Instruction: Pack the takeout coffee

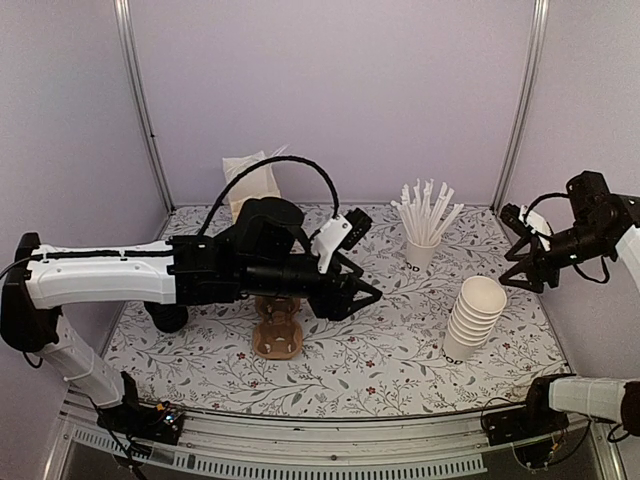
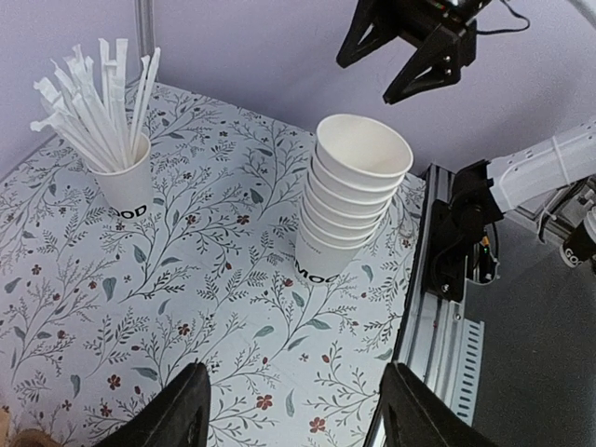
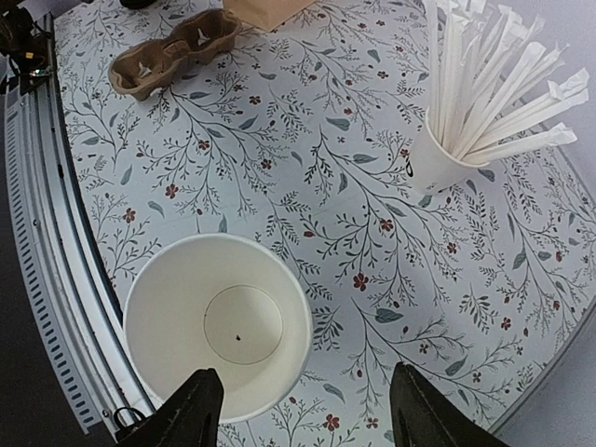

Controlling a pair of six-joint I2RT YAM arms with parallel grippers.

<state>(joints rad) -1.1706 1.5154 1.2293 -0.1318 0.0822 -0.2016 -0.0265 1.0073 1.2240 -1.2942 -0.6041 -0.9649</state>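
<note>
No white cup with a black lid shows plainly in any view. A dark round shape (image 1: 170, 317) sits under my left arm; I cannot tell what it is. My left gripper (image 1: 365, 290) is open and empty, held over the table's middle just right of a brown cardboard cup carrier (image 1: 277, 330); its wrist view (image 2: 293, 414) shows bare tablecloth between the fingers. My right gripper (image 1: 525, 265) is open and empty, raised at the right. In its wrist view (image 3: 303, 410) it hangs above the stack of lidless cups (image 3: 217, 326).
A brown paper bag (image 1: 255, 185) stands at the back, behind my left arm. A white cup of straws (image 1: 422, 235) stands at the back right. The stack of lidless cups (image 1: 475, 318) stands near the right edge. The metal table rail (image 2: 438, 363) runs along the front.
</note>
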